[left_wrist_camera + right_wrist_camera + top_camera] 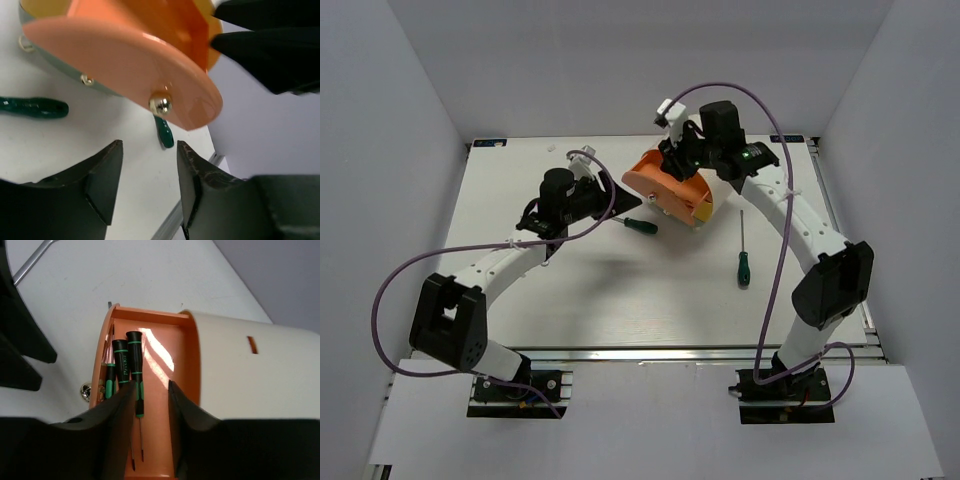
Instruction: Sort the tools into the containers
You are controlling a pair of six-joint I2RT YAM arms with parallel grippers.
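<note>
- Reaching in from its base at the near left, the left arm is bent at the elbow and its forearm angles toward the table's (620,300) centre.
- The left gripper (150,147) is held high just beside the cabinet (250,365), facing the drawer front. Jaws are spread and nothing is between them.
- The drawer's metal knob (160,104) sits just ahead of the left fingertips, not touched.
- The right arm runs up the right side, folds over at the far end and points its wrist down over the cabinet.
- The right gripper (150,385) is directly above the pulled-out orange drawer (165,370). Jaws are parted and gripping nothing.
- Screwdrivers (133,360) lie side by side on the drawer floor, along its left wall, handles pointing both ways.
- One loose screwdriver (641,226) lies on the table just in front of the cabinet.
- A second loose screwdriver (743,262) lies farther right, apart from the cabinet and near the right forearm.
</note>
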